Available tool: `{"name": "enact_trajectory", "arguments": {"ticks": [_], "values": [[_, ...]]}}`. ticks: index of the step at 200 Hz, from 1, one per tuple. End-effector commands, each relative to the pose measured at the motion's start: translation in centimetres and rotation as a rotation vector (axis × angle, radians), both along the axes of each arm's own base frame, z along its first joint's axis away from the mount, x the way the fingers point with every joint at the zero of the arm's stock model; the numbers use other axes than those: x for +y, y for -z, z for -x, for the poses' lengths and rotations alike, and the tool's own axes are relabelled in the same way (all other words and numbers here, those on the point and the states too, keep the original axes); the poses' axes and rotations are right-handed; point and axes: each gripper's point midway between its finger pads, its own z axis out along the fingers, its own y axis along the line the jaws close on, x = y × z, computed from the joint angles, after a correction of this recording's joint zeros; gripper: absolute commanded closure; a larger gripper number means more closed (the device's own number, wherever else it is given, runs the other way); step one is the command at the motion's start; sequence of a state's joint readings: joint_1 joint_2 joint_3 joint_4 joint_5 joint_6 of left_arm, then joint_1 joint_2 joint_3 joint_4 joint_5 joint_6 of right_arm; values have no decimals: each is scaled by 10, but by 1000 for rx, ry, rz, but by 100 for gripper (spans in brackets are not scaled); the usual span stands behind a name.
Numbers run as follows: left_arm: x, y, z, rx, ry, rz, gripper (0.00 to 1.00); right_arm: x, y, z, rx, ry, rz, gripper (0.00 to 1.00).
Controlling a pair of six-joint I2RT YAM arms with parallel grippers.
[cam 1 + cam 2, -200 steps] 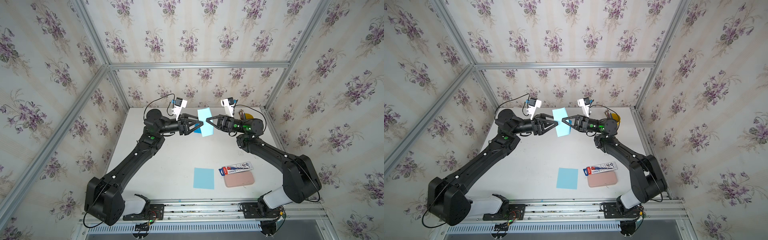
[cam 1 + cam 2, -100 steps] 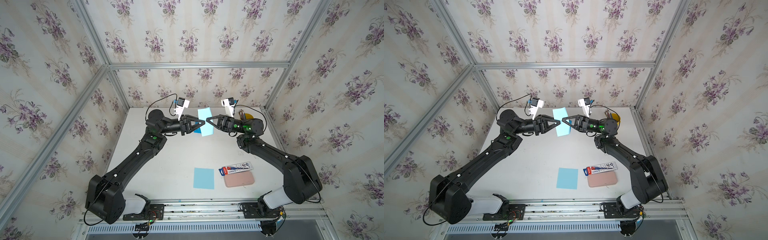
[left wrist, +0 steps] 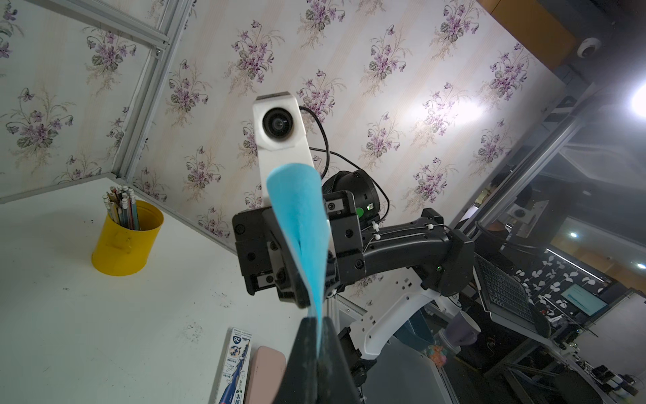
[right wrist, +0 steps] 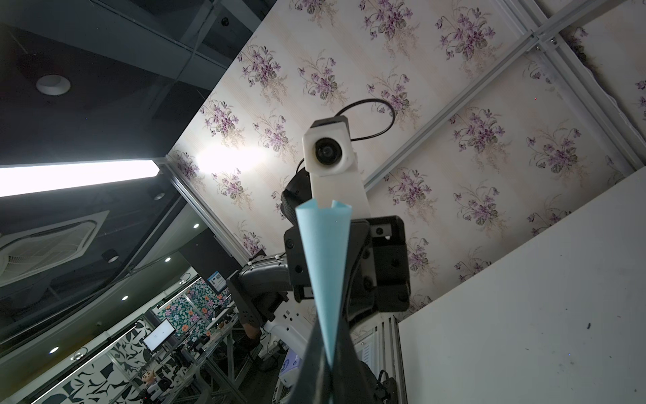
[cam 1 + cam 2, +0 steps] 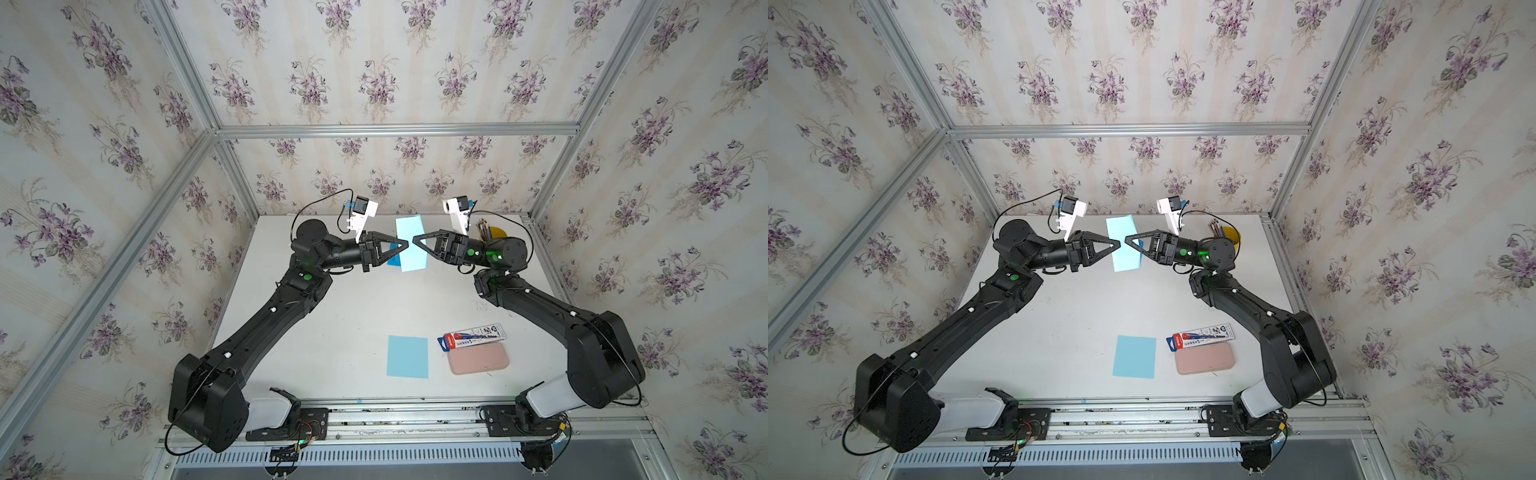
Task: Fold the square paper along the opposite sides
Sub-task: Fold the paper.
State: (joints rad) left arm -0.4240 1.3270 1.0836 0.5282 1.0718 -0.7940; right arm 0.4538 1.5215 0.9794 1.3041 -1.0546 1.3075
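A light blue square paper (image 5: 409,227) (image 5: 1122,227) hangs upright in the air over the back of the table, bent double into a narrow strip. My left gripper (image 5: 405,245) (image 5: 1119,244) is shut on one side edge, the sheet pinched between its tips (image 3: 318,321). From the opposite side my right gripper (image 5: 414,241) (image 5: 1126,240) is shut on the other edge (image 4: 328,360). The two gripper tips almost meet. In the right wrist view the paper (image 4: 323,252) spreads into a V with both free edges at its far end. In the left wrist view the paper (image 3: 300,217) curls.
A second blue sheet (image 5: 407,356) lies flat near the table's front. Beside it are a pencil box (image 5: 472,334) and a pink case (image 5: 478,362). A yellow cup of pencils (image 5: 493,233) (image 3: 127,238) stands at the back right, behind my right wrist.
My left gripper moved in a little toward the paper and closed its jaws on the sheet's edge. The right gripper has kept its grip and place.
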Motion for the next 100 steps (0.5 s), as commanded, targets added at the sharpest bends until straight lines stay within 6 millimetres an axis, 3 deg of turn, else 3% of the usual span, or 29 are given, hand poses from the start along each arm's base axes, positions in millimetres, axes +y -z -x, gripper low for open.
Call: {"name": "enact_trajectory", "arguments": {"ticks": [1, 27, 65, 100], "values": [[2, 1, 1, -7, -9, -5, 100, -2, -5, 1, -28, 15, -18, 95], [3, 6, 0, 5, -31, -24, 100, -3, -4, 2, -31, 13, -18, 81], [3, 12, 0, 17, -36, -51, 100, -7, 3, -2, -19, 32, -14, 49], [3, 17, 3, 30, -18, -93, 100, -20, 15, -15, 11, 90, -1, 38]]}}
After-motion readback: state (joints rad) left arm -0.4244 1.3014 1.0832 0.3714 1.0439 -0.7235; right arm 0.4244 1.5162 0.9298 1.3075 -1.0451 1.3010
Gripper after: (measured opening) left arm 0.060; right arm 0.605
